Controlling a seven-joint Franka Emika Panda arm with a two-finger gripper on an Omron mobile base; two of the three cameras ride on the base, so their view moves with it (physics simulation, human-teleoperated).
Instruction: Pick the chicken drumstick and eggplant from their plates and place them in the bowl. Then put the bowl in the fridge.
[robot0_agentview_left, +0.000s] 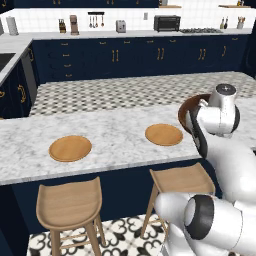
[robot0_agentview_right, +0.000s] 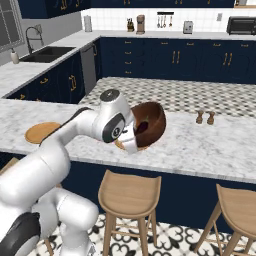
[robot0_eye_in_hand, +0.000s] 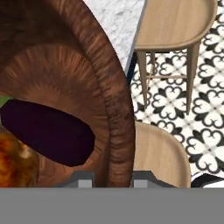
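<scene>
My gripper (robot0_eye_in_hand: 113, 180) is shut on the rim of the dark reddish-brown bowl (robot0_eye_in_hand: 65, 87), one fingertip inside the wall and one outside. The bowl (robot0_agentview_right: 150, 122) hangs tilted above the marble counter, over its front edge, and is partly hidden behind my wrist (robot0_agentview_left: 192, 107). Inside it lie the dark purple eggplant (robot0_eye_in_hand: 48, 131) and, at the lower left, the orange-brown chicken drumstick (robot0_eye_in_hand: 13, 162). Two tan plates (robot0_agentview_left: 70, 148) (robot0_agentview_left: 164, 134) lie bare on the counter; one plate (robot0_agentview_right: 41, 131) is at the far left. The fridge is out of view.
Wooden stools (robot0_agentview_left: 70, 200) (robot0_agentview_left: 182, 180) stand under the counter's front edge, on patterned tile floor. Two small shakers (robot0_agentview_right: 205, 117) stand on the counter to the right of the bowl. Navy cabinets and a sink (robot0_agentview_right: 45, 52) line the far walls.
</scene>
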